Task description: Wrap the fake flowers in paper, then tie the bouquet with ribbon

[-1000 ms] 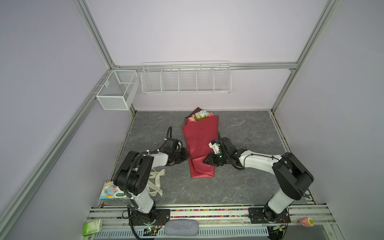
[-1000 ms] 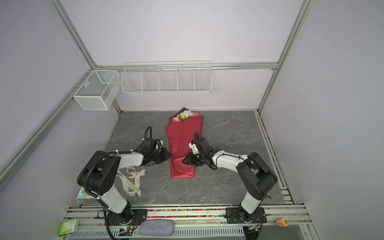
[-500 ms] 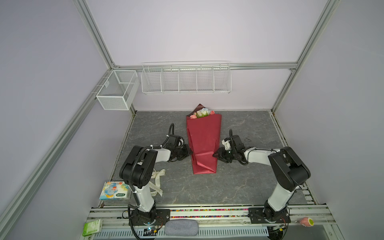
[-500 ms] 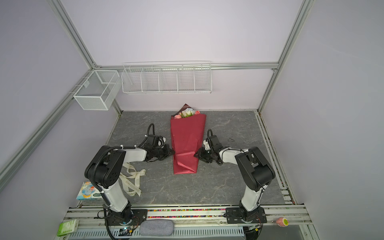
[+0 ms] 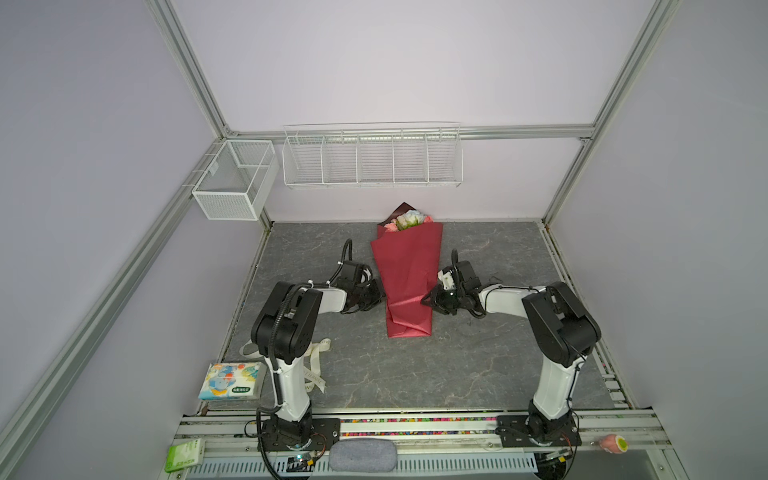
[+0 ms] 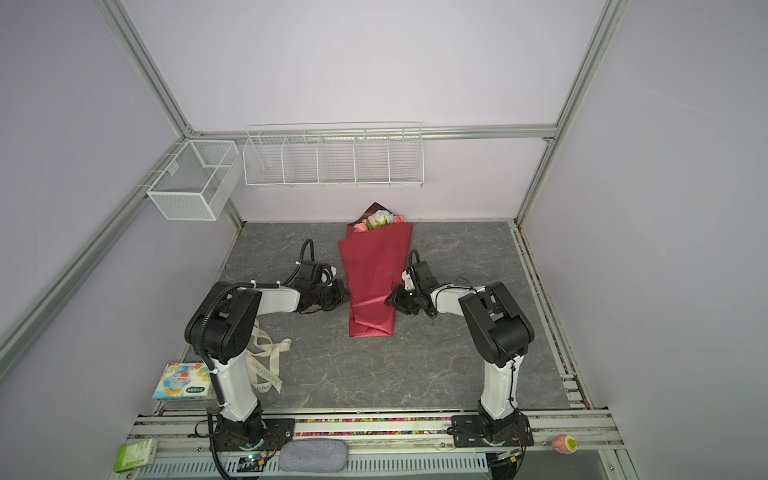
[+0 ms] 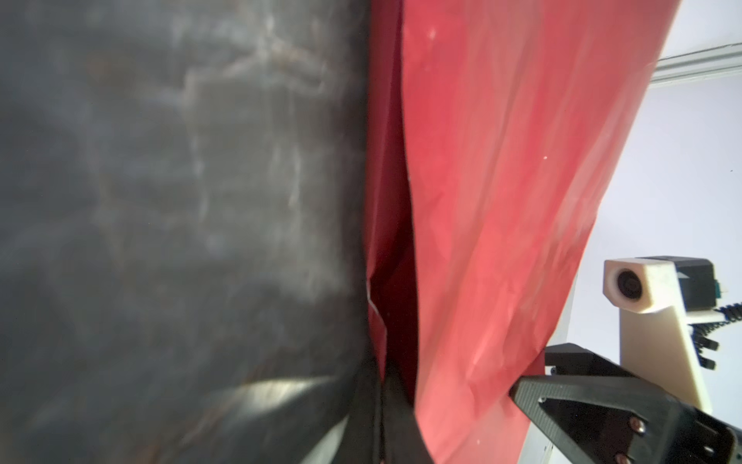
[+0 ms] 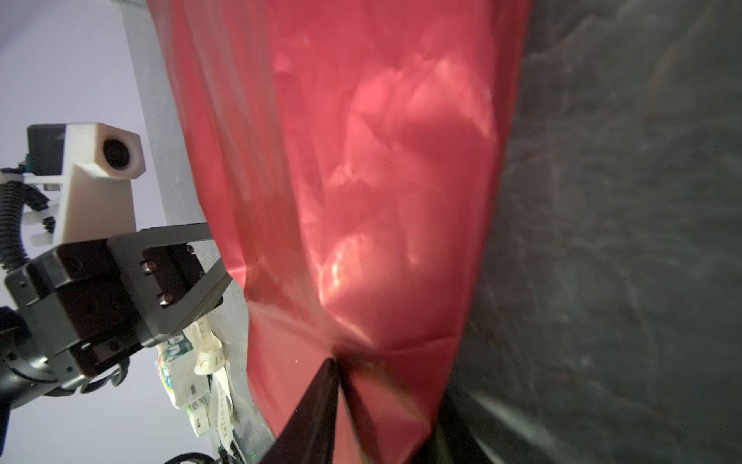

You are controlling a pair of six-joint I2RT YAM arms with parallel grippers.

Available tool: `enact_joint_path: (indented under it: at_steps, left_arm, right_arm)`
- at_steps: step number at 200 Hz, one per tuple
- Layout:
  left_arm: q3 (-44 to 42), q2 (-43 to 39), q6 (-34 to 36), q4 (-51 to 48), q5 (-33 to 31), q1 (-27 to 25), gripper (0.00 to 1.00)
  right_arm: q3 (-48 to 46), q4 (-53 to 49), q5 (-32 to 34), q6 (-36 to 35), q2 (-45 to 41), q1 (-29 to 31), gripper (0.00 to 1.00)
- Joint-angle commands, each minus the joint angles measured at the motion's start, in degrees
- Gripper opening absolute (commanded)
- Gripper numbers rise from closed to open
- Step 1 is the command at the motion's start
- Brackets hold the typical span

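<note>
Top view shows bouquet (image 5: 409, 270) between left hand (image 5: 380, 296), clenched on its edge, and right hand (image 5: 427, 300), grip unclear.

One bouquet (image 5: 409, 274) on one counter (image 5: 498, 365) (its blooms are too small to count). Two arms (image 5: 291, 328), each with one claw: the left claw (image 5: 380, 292) and the right claw (image 5: 424, 300). Two white wire baskets: one mesh box (image 5: 232, 183) with two bays and one long rack (image 5: 372, 160) with five. One ribbon (image 6: 266, 372), one tissue pack (image 5: 232, 380), one green packet (image 5: 183, 455), one grey pad (image 5: 362, 455), one pink ball (image 5: 613, 444).
</note>
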Motion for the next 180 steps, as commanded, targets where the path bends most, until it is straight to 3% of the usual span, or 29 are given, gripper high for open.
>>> enact_joint_path:
  at_steps: [1, 42, 73, 180]
  left_arm:
    - [4.57, 3.58, -1.35, 0.77, 0.49, 0.0, 0.05]
    - [13.46, 8.27, -1.46, -2.15, 0.23, 0.14, 0.05]
    - [14.06, 7.79, -1.32, -3.41, -0.56, 0.49, 0.09]
    - [1.68, -5.93, 0.17, -3.45, -0.97, 1.37, 0.38]
  right_arm:
    - [4.25, -2.53, 1.84, -1.47, 2.61, -0.9, 0.35]
    - [10.11, -5.0, 2.11, -3.17, 6.0, -3.0, 0.37]
    - [10.94, -5.81, 1.3, -3.92, 6.24, -3.88, 0.38]
    - [6.73, -12.4, 4.65, -7.39, -5.66, -4.13, 0.57]
